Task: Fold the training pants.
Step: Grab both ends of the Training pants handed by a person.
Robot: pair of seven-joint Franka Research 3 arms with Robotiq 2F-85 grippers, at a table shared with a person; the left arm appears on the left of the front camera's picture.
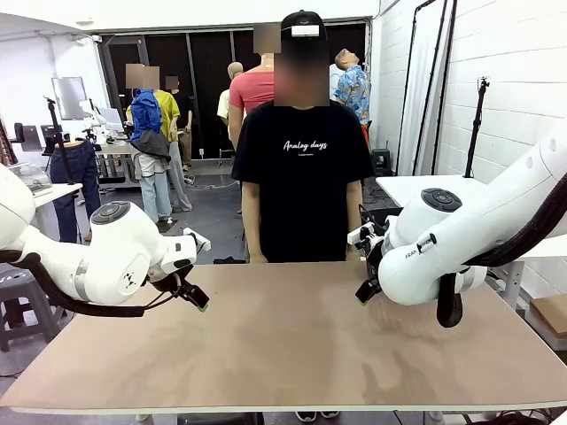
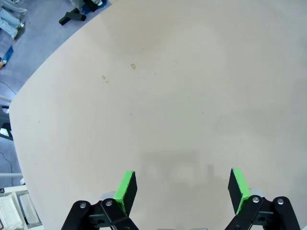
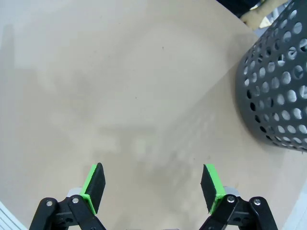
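The training pants are out of view. My left gripper (image 1: 197, 299) hovers low over the left side of the tan table (image 1: 283, 354), and in the left wrist view the left gripper (image 2: 182, 188) stands open over bare tabletop, green pads (image 2: 126, 188) wide apart. My right gripper (image 1: 365, 290) hangs over the right side of the table. The right wrist view has the right gripper (image 3: 153, 186) open too, with nothing between its pads (image 3: 211, 186).
A black mesh basket (image 3: 276, 86) stands on the table to the upper right of my right gripper. A person in a black T-shirt (image 1: 301, 168) stands at the far edge, arms down. The table's near left edge (image 2: 19, 143) borders blue floor.
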